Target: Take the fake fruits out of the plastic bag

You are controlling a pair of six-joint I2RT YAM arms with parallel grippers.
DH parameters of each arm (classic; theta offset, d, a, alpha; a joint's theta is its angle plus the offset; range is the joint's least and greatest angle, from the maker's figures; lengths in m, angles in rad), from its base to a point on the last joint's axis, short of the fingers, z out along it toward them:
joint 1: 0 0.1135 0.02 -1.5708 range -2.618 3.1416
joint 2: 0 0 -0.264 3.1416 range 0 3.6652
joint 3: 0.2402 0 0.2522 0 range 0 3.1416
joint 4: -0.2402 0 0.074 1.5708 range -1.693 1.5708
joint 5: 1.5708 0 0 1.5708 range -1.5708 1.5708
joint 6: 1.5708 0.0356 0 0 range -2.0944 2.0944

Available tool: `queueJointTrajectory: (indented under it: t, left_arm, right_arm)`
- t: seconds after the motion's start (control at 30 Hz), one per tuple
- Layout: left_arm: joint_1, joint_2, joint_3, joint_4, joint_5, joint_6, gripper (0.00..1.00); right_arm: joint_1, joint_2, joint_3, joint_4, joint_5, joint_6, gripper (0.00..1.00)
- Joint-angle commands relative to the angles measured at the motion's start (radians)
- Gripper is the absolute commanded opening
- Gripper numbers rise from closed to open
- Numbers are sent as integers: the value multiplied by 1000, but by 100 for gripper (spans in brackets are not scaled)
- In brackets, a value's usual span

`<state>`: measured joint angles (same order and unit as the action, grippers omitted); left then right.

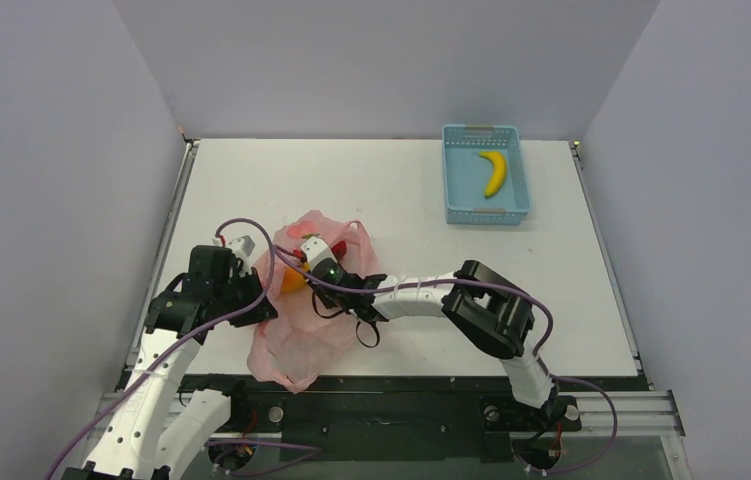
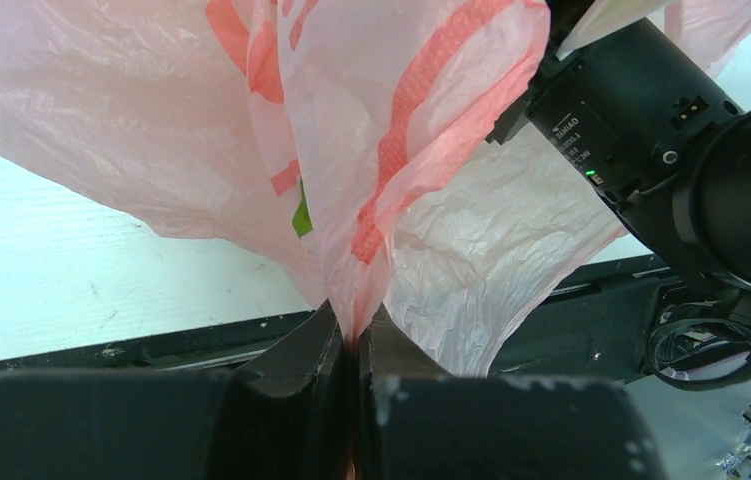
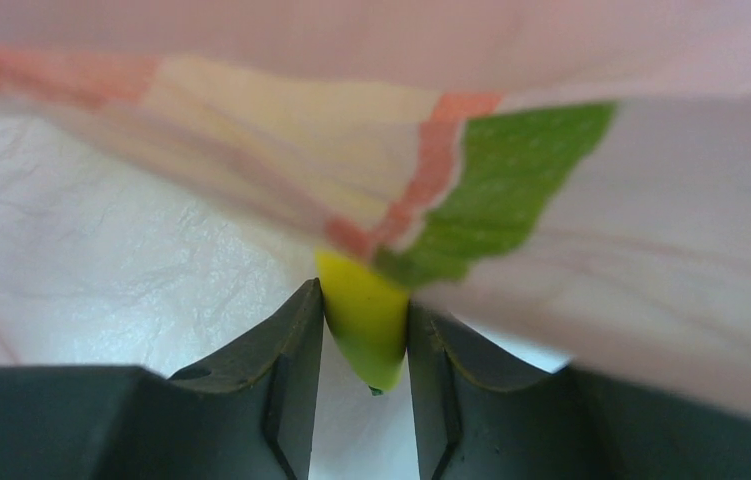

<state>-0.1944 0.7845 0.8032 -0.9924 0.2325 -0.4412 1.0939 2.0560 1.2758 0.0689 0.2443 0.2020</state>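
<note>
Top external: one yellow plastic banana (image 1: 494,172) sits in the light-blue basket (image 1: 448,170). Left tool (image 2: 354,345) clamps the pink film bag (image 1: 296,345); right tool (image 3: 364,312) grips a bagged yellow fruit (image 3: 356,285).

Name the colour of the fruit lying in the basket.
Yellow. The banana shows best in the top view.

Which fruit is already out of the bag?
The yellow banana, lying in the light-blue basket at far right. The orange fruit shows inside the pink bag.
</note>
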Motion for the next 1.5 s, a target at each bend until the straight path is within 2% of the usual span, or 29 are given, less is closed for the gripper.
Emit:
queueJointTrajectory:
  t: [0.0, 0.27, 0.4, 0.87, 1.03, 1.23, 1.47]
  left_arm:
    - [-3, -6, 30, 42, 17, 16, 2]
    - [-2, -10, 29, 42, 20, 17, 1]
    - [-2, -10, 30, 43, 21, 16, 1]
    - [-2, -9, 28, 46, 33, 22, 1]
    - [-2, -11, 27, 44, 33, 22, 1]
    - [-3, -17, 28, 43, 25, 18, 1]
    - [-2, -6, 27, 44, 26, 19, 2]
  right_arm:
    - [21, -114, -19, 12, -12, -15, 14]
    - [24, -278, -127, 5, -145, -3, 5]
    - [24, -300, -134, -60, -281, -3, 0]
    - [-5, -596, -292, -93, -624, 77, 0]
    - [-76, -682, -320, -98, -775, 95, 0]
    - [-218, -777, -344, -98, -1130, 143, 0]
    - [-338, -887, -345, -30, -1382, 232, 0]
